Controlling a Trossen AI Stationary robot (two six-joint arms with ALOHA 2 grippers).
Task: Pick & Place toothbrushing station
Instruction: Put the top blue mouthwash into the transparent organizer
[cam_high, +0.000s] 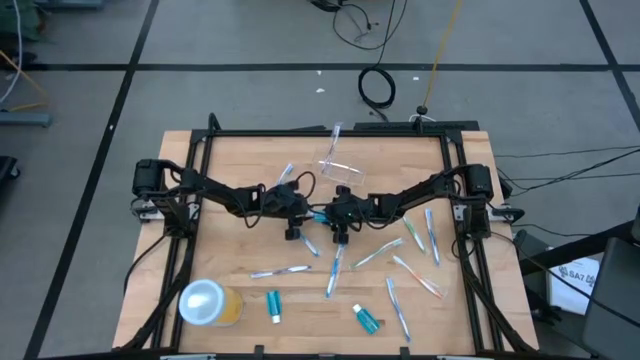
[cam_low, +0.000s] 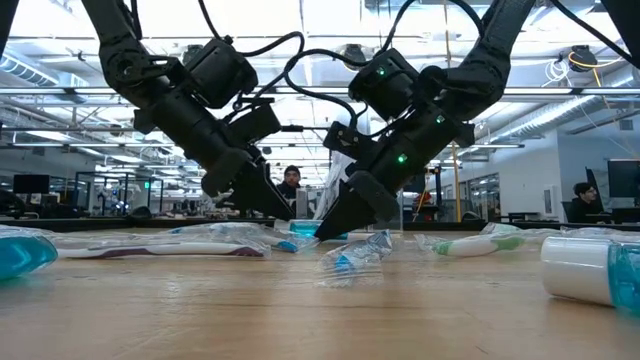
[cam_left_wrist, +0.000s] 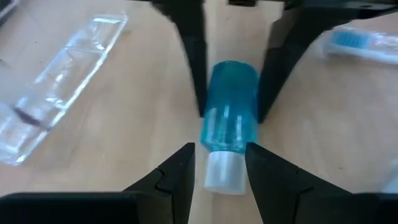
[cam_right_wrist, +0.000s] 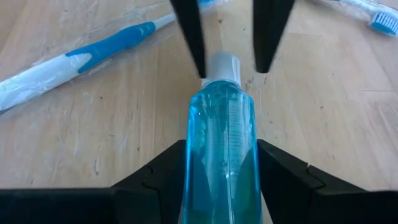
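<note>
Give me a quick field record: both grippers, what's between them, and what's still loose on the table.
left gripper: mid-table, fingers around the cap end of the teal tube
right gripper: opposite, fingers astride the tube's body
tube: held in the right gripper
toothbrushes: scattered, mostly right and front
clear tray: behind the grippers
orange cup: front left
</note>
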